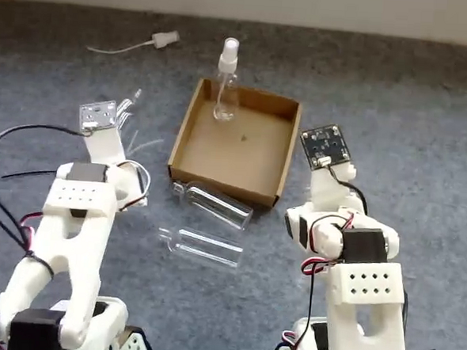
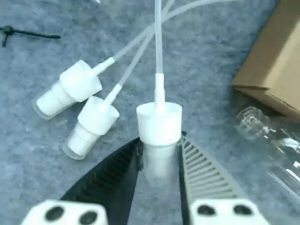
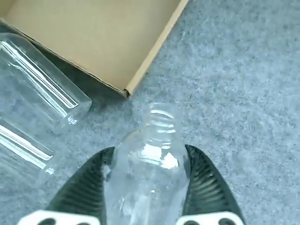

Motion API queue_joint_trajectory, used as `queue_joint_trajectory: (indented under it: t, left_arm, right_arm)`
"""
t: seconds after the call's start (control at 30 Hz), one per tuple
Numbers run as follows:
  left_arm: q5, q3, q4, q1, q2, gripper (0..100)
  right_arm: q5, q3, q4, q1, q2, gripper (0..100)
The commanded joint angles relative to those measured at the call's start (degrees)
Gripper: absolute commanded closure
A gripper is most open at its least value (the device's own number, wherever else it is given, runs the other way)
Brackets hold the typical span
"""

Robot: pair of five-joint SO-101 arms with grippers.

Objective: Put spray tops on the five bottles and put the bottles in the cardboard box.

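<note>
Opening the left gripper (image 2: 159, 140), one spray top between its fingers, tube pointing straight away from the tips. Just beside that gripper, on the grey carpet (image 2: 42, 154): two loose spray tops (image 2: 77, 87), lying on their sides, tubes angled toward the first one's. Well beyond the same gripper, a fourth top (image 1: 164, 39), alone with its tube.

Holding one open bottle (image 3: 150, 183) in the right gripper (image 3: 149, 151), fingers squeezed around the body, bare neck pointing past the fingertips toward a corner of the cardboard box (image 3: 93, 37). Beside the right gripper, between the two arms: two capless bottles (image 1: 216, 205), lying side by side just off the box's near wall. Inside the box, far from both grippers: a fourth bottle (image 1: 226, 99), upright, wearing the fifth top (image 1: 229, 54).
</note>
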Motion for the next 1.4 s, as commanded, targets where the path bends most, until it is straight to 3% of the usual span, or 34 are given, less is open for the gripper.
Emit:
queue_joint_trajectory:
  t: [0.0, 0.23, 0.3, 0.4, 0.57, 0.63, 0.67, 0.83, 1.0, 1.1, 1.2, 1.37]
  left_arm:
    - [0.53, 0.22, -1.14, 4.0, -1.63, 77]
    - [-0.09, 1.19, -1.05, 2.95, -2.15, 79]
    - [-3.78, 0.4, -1.05, 0.75, -2.33, 80]
    - [-20.75, -2.59, 0.09, -1.71, -1.98, 81]
    - [-61.98, -9.1, 9.93, -2.15, -1.89, 85]
    - [-72.35, -10.59, 12.84, -2.15, -1.89, 86]
    - [-73.49, -11.21, 13.36, -2.15, -1.89, 86]
    - [-60.57, -11.38, 8.97, -1.71, -1.45, 86]
    - [-33.14, -11.91, 6.42, -1.63, 4.62, 86]
    - [-20.22, -11.91, 3.34, -1.1, 10.24, 86]
    - [-14.95, -12.0, 0.53, -1.1, 16.04, 86]
    - [-14.42, -12.0, -2.55, -0.75, 22.64, 86]
  right_arm:
    - [-0.7, -0.4, -0.66, -0.22, -1.1, 97.6]
    - [-0.62, -0.4, -0.66, -0.22, -1.1, 97.6]
    - [-0.53, -0.4, -0.66, -0.22, -1.1, 97.6]
    - [-0.53, -0.4, -0.66, -0.22, -1.1, 97.6]
    - [-0.53, -0.4, -0.84, -0.31, -1.1, 97.6]
    - [-0.53, -0.4, -0.84, -0.31, -1.1, 97.6]
    - [-0.53, -0.4, -0.84, -0.31, -1.1, 97.6]
    - [-0.53, -0.4, -0.84, -0.31, -1.1, 97.6]
    - [-0.53, -0.4, -0.84, -0.31, -1.1, 97.6]
    - [-0.53, -0.4, -0.57, -0.31, -1.1, 97.6]
    - [-0.53, -0.4, -0.57, -0.31, -1.1, 97.6]
    - [-0.53, -0.4, -0.57, -0.31, -1.1, 97.6]
